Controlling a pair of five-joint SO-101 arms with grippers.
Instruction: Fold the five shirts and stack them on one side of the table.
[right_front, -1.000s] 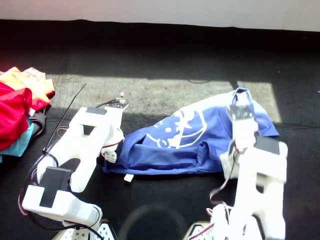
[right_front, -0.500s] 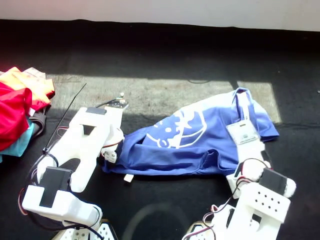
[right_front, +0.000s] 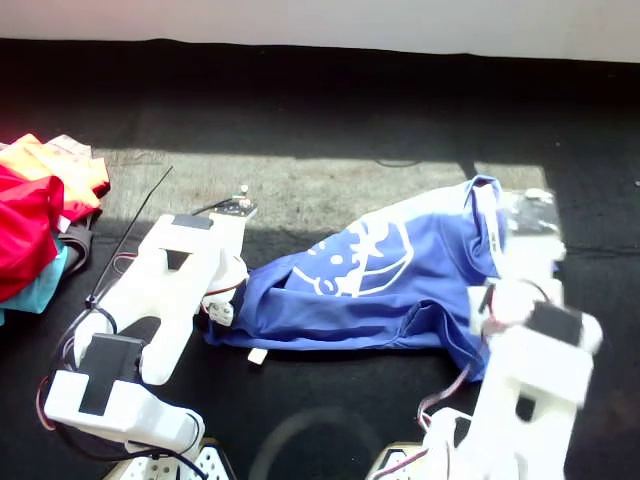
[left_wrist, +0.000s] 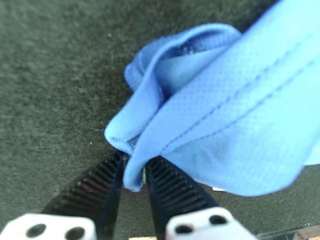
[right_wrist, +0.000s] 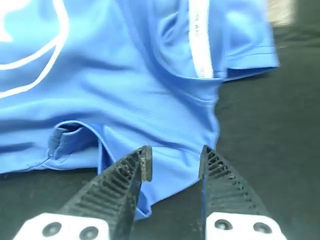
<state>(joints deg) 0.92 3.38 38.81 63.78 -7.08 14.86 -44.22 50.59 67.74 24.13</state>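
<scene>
Up close, the left hand (left_wrist: 134, 164) is pinching a folded edge of the blue shirt (left_wrist: 225, 115), while the right hand (right_wrist: 175, 161) hangs spread over its near hem. From above, the shirt lies crumpled in the middle of the bench (right_front: 300, 120), with dark surface stretching beyond to the far edge. The other shirts (right_front: 35, 215) are heaped at the left edge.

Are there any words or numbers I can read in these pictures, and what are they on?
No words or numbers can be read.
The blue fabric shirt carries a white printed drawing, no clear letters.
The small white tag by its hem is too small to read.
</scene>
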